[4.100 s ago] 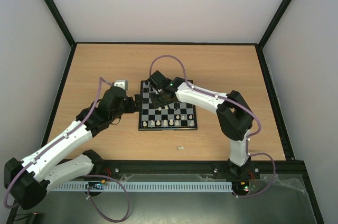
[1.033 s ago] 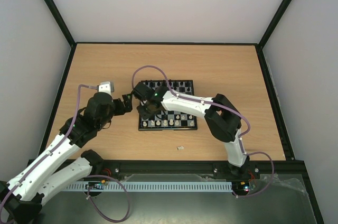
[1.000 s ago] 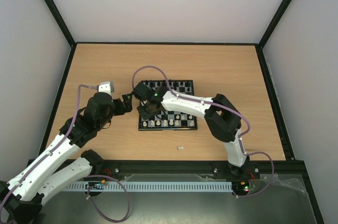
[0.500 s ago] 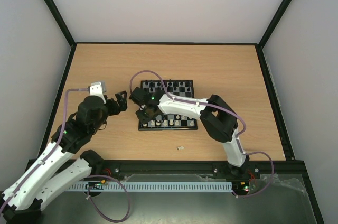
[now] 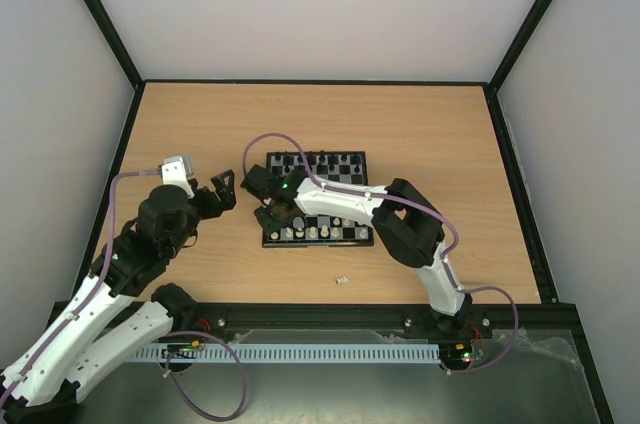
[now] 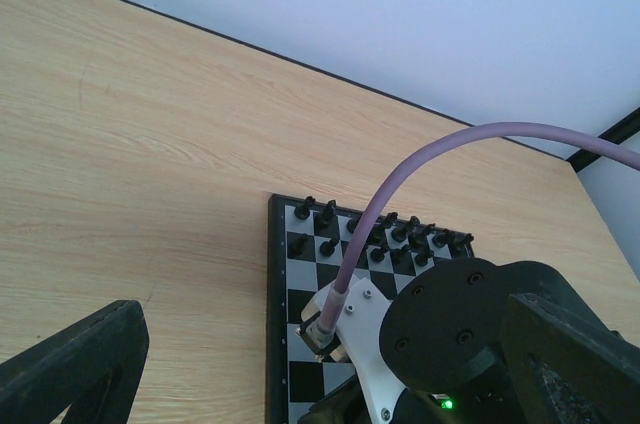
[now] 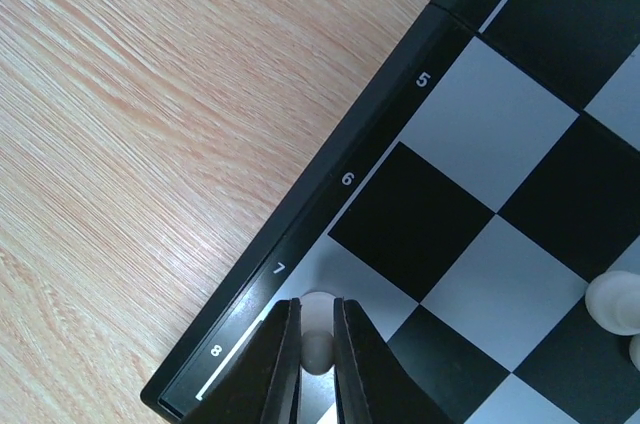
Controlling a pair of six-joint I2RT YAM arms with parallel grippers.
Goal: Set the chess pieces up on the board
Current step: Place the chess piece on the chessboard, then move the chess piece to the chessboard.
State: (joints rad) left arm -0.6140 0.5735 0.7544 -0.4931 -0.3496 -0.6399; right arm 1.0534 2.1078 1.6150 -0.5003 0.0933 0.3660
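A wooden table (image 5: 200, 124) sat inside pale walls (image 5: 330, 4). The right gripper (image 7: 316, 309) pinched a white piece (image 7: 318, 352) (half hidden) at eight o'clock on the board (image 7: 340, 194); the left gripper (image 5: 222, 187) gaped.

the top external camera sat high above and behind the arm bases, looking down and forward over the whole table (image 5: 450, 144), with the board (image 5: 330, 243) near the middle. the left wrist camera was low, left of the board and off it, facing the table's far edge and far right corner, with the right arm (image 6: 470, 344) close in front. the right wrist camera looked straight down, very near, at the board's left edge. all three views shared that left edge and the bare wood beside it.
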